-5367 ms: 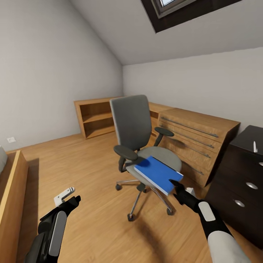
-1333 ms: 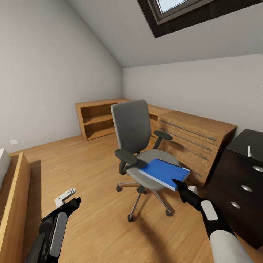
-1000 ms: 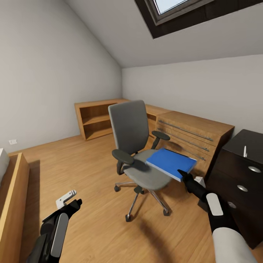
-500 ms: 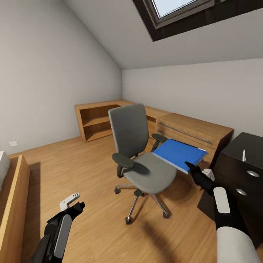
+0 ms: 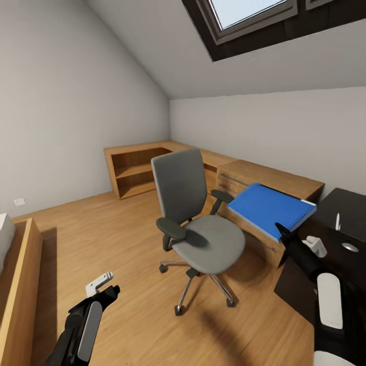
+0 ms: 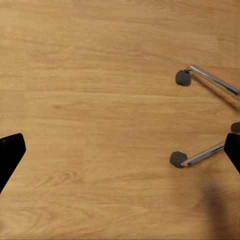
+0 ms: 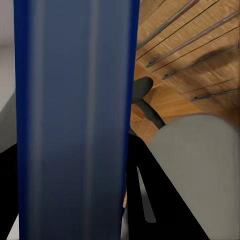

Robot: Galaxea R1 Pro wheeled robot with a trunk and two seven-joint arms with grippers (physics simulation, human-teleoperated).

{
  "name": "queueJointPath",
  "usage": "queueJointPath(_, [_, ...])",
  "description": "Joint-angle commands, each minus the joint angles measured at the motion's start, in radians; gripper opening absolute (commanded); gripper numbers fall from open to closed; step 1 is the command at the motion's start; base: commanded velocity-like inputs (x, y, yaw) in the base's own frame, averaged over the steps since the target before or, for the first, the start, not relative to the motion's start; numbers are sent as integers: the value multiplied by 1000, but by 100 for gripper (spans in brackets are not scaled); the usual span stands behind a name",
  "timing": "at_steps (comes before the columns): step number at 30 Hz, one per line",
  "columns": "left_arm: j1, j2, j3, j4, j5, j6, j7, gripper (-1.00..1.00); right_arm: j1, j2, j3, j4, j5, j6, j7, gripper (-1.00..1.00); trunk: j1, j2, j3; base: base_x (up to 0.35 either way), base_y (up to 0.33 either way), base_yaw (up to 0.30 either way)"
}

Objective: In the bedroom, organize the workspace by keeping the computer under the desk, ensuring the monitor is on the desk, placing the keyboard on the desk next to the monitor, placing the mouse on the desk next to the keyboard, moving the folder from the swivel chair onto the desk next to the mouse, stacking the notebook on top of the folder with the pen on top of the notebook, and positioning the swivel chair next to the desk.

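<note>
While right gripper (image 5: 282, 233) clamps folder (image 5: 269, 207), floor (image 5: 117, 239) lies open.

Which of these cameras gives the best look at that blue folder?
The head view: the whole folder shows there, lifted off the swivel chair by the right gripper. The right wrist view shows a blurred close-up of its blue edge. The left wrist view shows floor and chair wheels.

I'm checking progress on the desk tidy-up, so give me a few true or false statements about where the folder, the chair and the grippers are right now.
1. The folder lies on the seat of the swivel chair. False: the right gripper holds it up in the air, off the seat.
2. The left gripper holds nothing. True.
3. The pen stands on the desk. True.
4. The swivel chair has tipped over. False: it stands upright on the floor.
</note>
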Motion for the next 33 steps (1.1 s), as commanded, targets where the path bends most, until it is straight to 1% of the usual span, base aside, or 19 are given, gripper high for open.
queueJointPath(1, [-1,-1,1,-1,11,3,7,100,4,5,-5,-12,1,5,1,-100,-4,7,2,0,0,0])
queueJointPath(6, [-1,-1,2,-1,11,3,7,100,16,11,-5,-37,4,8,-4,-100,-23,42,18,0,0,0])
queueJointPath(12, [-1,-1,0,-1,11,3,7,100,27,13,-6,-44,-2,15,1,-100,-46,84,37,0,0,0])
queueJointPath(14, [-1,0,-22,-1,11,3,8,100,30,13,-7,-44,-3,15,2,-100,-54,98,43,0,0,0])
queueJointPath(15, [-1,1,-27,-1,11,3,8,100,32,14,-7,-44,-3,15,2,-100,-58,105,46,0,0,0])
queueJointPath(17, [-1,1,-32,-1,11,3,9,100,34,14,-8,-43,-5,15,3,-100,-65,119,52,0,0,0])
queueJointPath(19, [-1,1,-35,-1,11,3,9,100,35,13,-9,-43,-17,15,4,-100,-73,133,59,0,0,0])
queueJointPath(20, [-1,1,-35,-1,11,3,9,100,35,13,-10,-43,-27,16,4,-100,-77,140,62,0,0,0])
queueJointPath(21, [-1,1,-36,-1,11,3,8,100,36,13,-28,-45,-95,17,4,-100,-81,147,65,0,0,0])
queueJointPath(22, [-1,1,-37,-1,11,3,8,100,36,12,-36,-44,-136,17,3,-100,-85,154,68,0,0,0])
queueJointPath(23, [-1,1,-37,-1,11,3,8,100,36,12,-39,-44,-154,18,2,-100,-88,161,71,0,0,0])
queueJointPath(24, [-1,1,-37,-1,11,3,8,100,37,10,-43,-44,-182,18,2,-100,-92,168,74,0,0,0])
queueJointPath(25, [-1,1,-37,-1,11,3,8,100,37,10,-45,-44,-191,19,1,-100,-96,175,77,0,0,0])
queueJointPath(27, [-1,1,-36,-1,11,3,11,100,44,12,-52,-43,-232,18,1,-100,-104,189,84,-70,0,-90])
queueJointPath(33, [-1,1,-36,-1,10,3,10,100,45,12,-52,-42,-235,17,-3,-100,-127,231,103,-305,0,-253])
